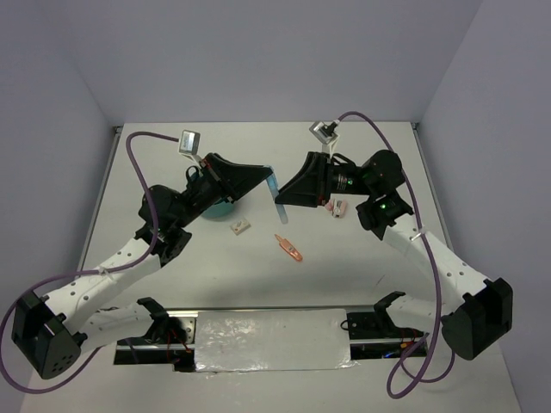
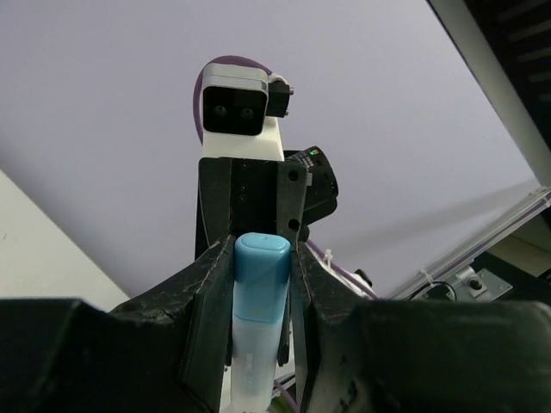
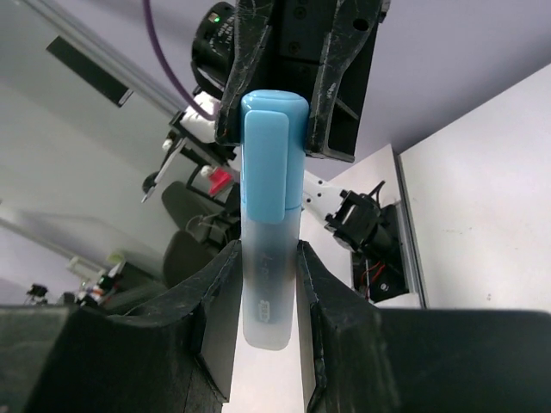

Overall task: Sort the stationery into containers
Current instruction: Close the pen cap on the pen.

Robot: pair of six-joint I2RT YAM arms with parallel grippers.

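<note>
**Top view, with both wrist views.**
- White table point(image 1: 362, 284): 2 arms reach in from its near edge and meet above its centre.
- Teal organizer point(image 1: 221, 209): stands left of centre, largely hidden behind the left arm.
- Blue marker point(image 1: 275, 194): held over the table's centre, spanning both pincers.
- Left pincer point(image 1: 263, 182): clenched on the marker's solid blue cap. Its 2 fingers press on opposite sides of the cap.
- Right pincer point(image 1: 286, 198): clenched on the marker's translucent barrel, just below the cap.
- Orange marker point(image 1: 289, 248): lies flat at centre, on the near side of the held marker and apart from it.
- Whitish-tan piece point(image 1: 240, 226): lies just beside the organizer, on its near side.
- Pink piece point(image 1: 331, 206): lies right of centre, close under the right arm. Its exact kind is too small to tell.
</note>
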